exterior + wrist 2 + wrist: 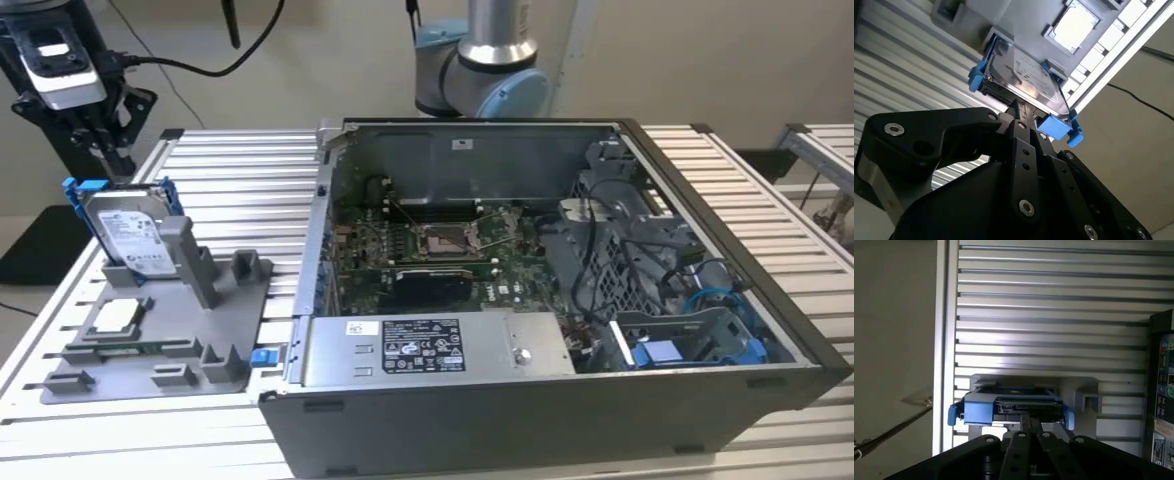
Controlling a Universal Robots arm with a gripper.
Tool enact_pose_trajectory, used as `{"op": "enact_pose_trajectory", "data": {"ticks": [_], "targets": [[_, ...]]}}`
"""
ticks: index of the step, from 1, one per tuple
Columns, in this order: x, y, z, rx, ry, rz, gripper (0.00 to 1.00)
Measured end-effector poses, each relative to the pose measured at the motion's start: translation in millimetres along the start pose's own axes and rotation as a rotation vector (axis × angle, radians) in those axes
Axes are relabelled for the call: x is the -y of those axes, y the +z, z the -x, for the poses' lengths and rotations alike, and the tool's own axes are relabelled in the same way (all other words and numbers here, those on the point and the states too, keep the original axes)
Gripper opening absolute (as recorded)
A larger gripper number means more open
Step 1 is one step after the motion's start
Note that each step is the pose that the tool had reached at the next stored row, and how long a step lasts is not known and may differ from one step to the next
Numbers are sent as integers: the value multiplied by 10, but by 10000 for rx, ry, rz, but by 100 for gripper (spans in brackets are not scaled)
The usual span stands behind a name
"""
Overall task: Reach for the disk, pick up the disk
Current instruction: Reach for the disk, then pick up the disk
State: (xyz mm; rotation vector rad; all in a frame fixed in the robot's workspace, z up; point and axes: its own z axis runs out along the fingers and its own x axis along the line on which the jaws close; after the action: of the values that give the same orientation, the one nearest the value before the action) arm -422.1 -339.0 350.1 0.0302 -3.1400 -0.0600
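While the disk point(134, 232) stands on edge in the grey holder point(200, 320) on the tabletop point(227, 160), toward the exterior view's left, the reach looks nearly done and the pick has not started. The gripper point(110, 150) hangs just above the disk's top edge. In both wrist views the gripper point(1017, 107) point(1030, 419) has its jaws clenched together with nothing between them. The tips sit at the middle of the blue-framed disk point(1024, 75) point(1014, 405) edge and do not straddle it. I can't tell if they touch it. My read of what's left: the grasp and the lift.
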Motion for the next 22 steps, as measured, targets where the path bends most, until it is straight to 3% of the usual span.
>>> {"op": "enact_pose_trajectory", "data": {"ticks": [5,9,13,18,22], "targets": [[-70,3,-139,-1,2,0,0],[-76,4,-227,-1,1,0,0],[-50,3,-286,0,0,0,0],[44,0,-344,1,1,0,0],[51,1,-375,0,1,0,0]]}}
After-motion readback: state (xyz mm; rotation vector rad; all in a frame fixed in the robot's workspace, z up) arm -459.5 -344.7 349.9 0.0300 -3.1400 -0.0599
